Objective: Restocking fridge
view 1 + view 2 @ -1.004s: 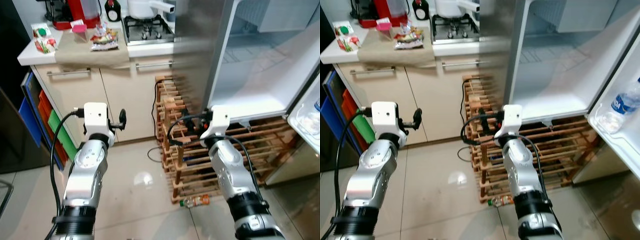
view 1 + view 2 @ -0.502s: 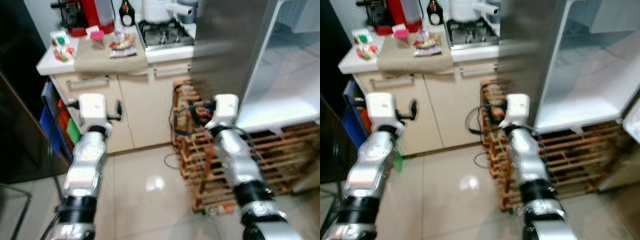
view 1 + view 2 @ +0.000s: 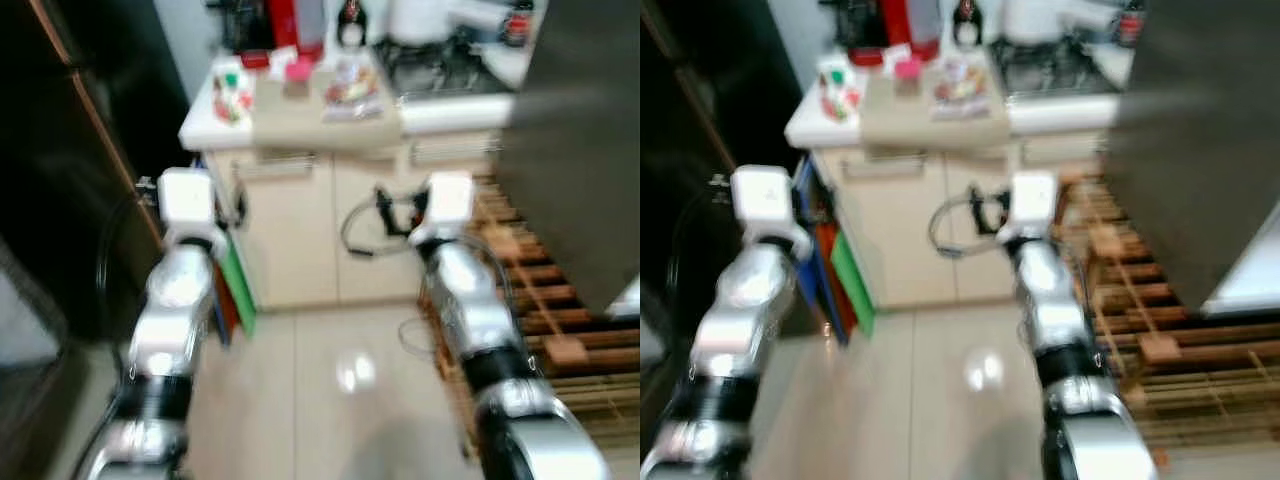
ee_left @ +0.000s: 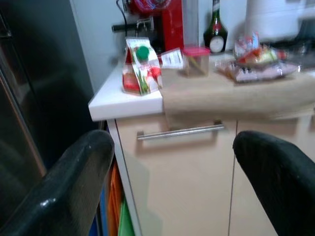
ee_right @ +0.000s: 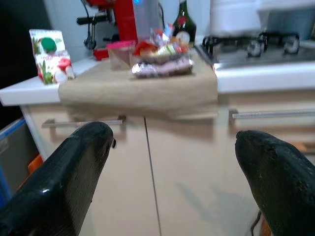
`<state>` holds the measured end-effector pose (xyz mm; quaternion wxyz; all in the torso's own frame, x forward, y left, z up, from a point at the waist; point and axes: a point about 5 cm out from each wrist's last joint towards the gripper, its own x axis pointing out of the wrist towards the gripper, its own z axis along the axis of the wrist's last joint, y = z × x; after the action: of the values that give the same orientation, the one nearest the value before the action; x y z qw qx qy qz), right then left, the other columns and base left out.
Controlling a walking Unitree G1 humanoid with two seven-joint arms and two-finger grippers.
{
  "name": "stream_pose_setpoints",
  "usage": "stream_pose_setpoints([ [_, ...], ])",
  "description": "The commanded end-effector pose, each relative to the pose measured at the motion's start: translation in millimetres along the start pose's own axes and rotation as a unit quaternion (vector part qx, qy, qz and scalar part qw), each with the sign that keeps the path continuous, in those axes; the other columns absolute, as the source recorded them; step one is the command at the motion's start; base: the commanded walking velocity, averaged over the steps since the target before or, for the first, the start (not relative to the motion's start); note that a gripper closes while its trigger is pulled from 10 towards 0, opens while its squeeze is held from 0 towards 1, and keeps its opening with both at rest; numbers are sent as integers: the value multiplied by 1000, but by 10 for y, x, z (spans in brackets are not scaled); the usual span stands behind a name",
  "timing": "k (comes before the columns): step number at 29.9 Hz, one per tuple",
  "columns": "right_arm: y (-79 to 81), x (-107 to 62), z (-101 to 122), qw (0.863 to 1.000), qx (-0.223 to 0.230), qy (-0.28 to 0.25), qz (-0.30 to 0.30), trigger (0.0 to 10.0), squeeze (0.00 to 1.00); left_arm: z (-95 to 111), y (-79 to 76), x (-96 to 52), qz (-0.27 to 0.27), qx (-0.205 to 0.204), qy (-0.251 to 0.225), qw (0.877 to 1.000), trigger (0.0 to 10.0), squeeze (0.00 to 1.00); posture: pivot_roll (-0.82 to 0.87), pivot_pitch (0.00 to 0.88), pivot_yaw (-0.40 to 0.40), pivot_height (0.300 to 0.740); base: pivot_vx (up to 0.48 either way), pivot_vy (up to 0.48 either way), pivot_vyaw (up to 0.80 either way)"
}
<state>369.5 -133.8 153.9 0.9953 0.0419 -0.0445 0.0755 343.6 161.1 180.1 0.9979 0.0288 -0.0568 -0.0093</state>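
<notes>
Both pincers spread and empty: left pincer [image 4: 172, 187], right pincer [image 5: 172, 182]. Groceries at 12 o'clock on the table [image 3: 300, 125]: carton [image 4: 141, 66], snack bag [image 5: 162, 66]. Fridge [image 3: 1200, 150] at 2 o'clock. Advice: square up to the table, stop, then reach.

Seemingly a home kitchen: gas hob [image 5: 256, 46], cream cupboards [image 4: 182, 172], red coffee machine [image 4: 165, 22].

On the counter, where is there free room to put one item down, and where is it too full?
The front of the beige cloth is bare, between the counter edge and the snack bag. A narrow strip of counter before the carton is also free. The back is crowded: red machine, bottle, pink-lidded tub.
</notes>
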Motion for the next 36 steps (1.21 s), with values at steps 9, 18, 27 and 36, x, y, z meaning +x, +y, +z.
stream_pose_setpoints([
  [9,249,61,60,1000,-7,-23,12,10000,0,114,-31,-95,-22,-2,-46,999,10000,0,-56,0,43,740,213,0,0],
  [18,244,82,86,999,-18,-26,15,10000,0,142,-53,-100,-28,4,-60,998,10000,0,-61,0,31,740,480,0,0],
  [27,262,88,72,999,-16,-25,21,10000,0,128,-23,-110,-14,1,-62,998,10000,0,-54,0,26,740,480,0,0],
  [36,306,107,113,999,-14,-33,29,10000,0,145,11,-113,-4,0,-68,998,10000,0,-50,0,23,740,480,0,0],
])
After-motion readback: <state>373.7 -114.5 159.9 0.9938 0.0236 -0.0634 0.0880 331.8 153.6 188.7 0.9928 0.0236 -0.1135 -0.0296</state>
